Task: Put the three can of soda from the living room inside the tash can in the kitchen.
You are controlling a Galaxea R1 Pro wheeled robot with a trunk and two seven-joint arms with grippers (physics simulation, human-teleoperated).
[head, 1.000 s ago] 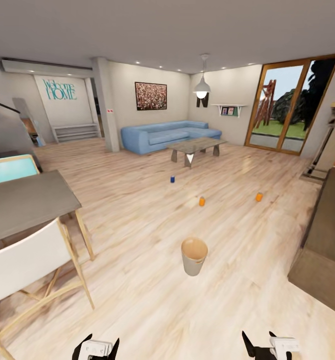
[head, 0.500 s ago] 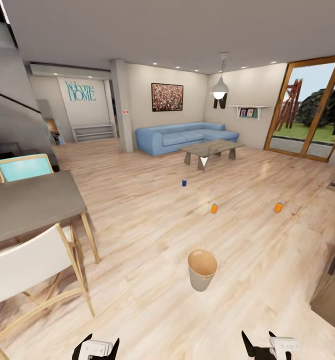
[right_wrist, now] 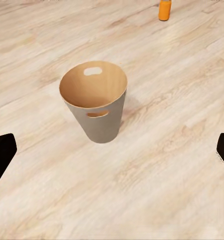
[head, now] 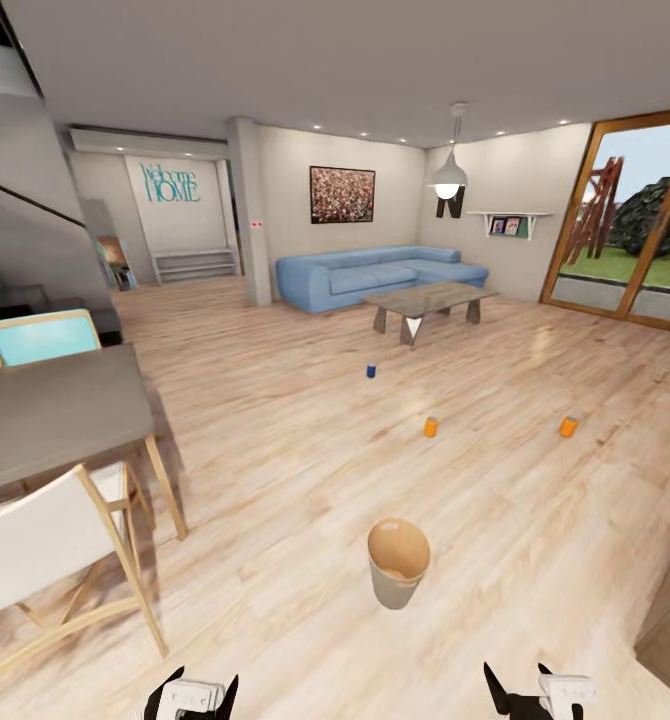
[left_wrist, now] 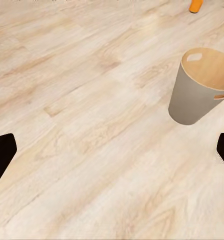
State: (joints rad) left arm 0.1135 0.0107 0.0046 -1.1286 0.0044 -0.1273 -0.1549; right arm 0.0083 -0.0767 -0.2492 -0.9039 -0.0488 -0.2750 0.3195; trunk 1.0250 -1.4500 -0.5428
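Head view: the grey trash can (head: 398, 563) stands upright on the wooden floor (head: 275, 450), straight ahead between the two arms, its tan inside showing. Beyond it, three soda cans stand on the floor, well apart from one another: the blue soda can (head: 371, 371) farthest back, an orange soda can (head: 430, 427) nearer the middle, and a second orange soda can (head: 568, 427) off to the right. Behind them sit the glass coffee table (head: 430, 298) and the blue corner sofa (head: 375, 275). At the left, a grey tabletop (head: 45, 410) with a white chair (head: 45, 545) in front of it. Low in the frame, the left gripper (head: 191, 692) and right gripper (head: 535, 690) show dark fingers spread wide, nothing between them.

Left wrist view: the left gripper's fingertips (left_wrist: 1, 155) sit at the frame edges, wide apart and empty. The trash can (left_wrist: 197, 90) stands on the floor planks, one handle slot facing the camera, and an orange soda can (left_wrist: 196, 5) peeks in beyond it.

Right wrist view: wide-open fingertips (right_wrist: 2, 152) again, holding nothing. The trash can (right_wrist: 97, 107) is upright, with an orange soda can (right_wrist: 164, 10) well past it.
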